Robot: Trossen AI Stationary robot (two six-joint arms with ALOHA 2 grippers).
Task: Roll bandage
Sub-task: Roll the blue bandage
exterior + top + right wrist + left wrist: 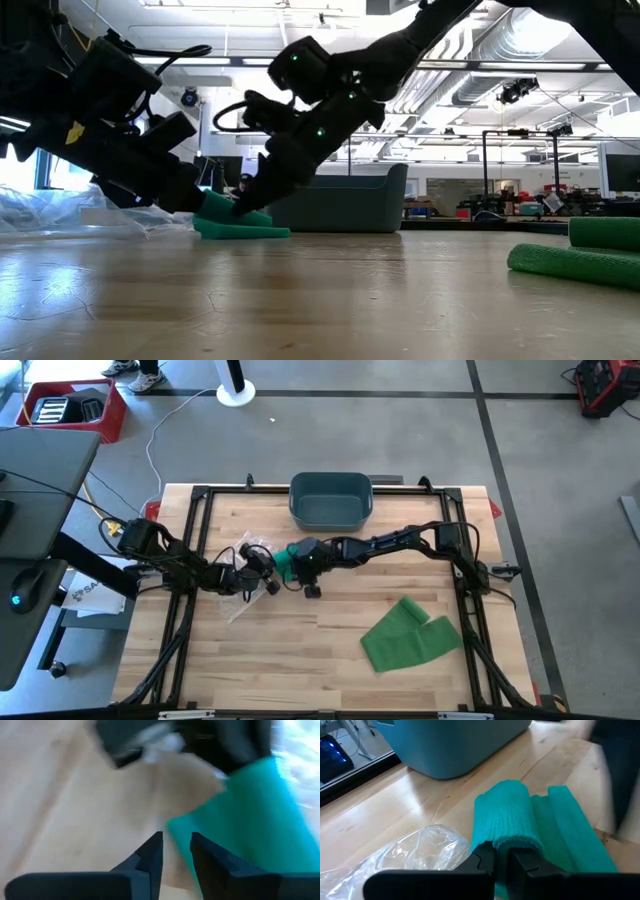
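Grippers meet over a teal bandage near the middle of the wooden table, seen from above. The left gripper reaches in from the left side, the right gripper from the right, and the bandage lies between them, just in front of a blue-grey tub. A crumpled clear plastic bag lies under the left arm, and a loose green sheet rests well apart toward the right front of the table.

From table height, the left gripper reaches in at a low slant and holds the rolled end of the bandage, which sits on the tabletop with one part raised. The right gripper comes down steeply, its tips at the raised part. The tub stands behind.

Past the left wrist, the two fingers stand pinched together on the edge of a rolled fold of the bandage, with a flat length of it beside the roll. The bag lies near, the tub beyond.

Past the right wrist, the fingers stand a narrow gap apart, clasping nothing. The bandage lies just beside one tip; touching or not, the blur hides.
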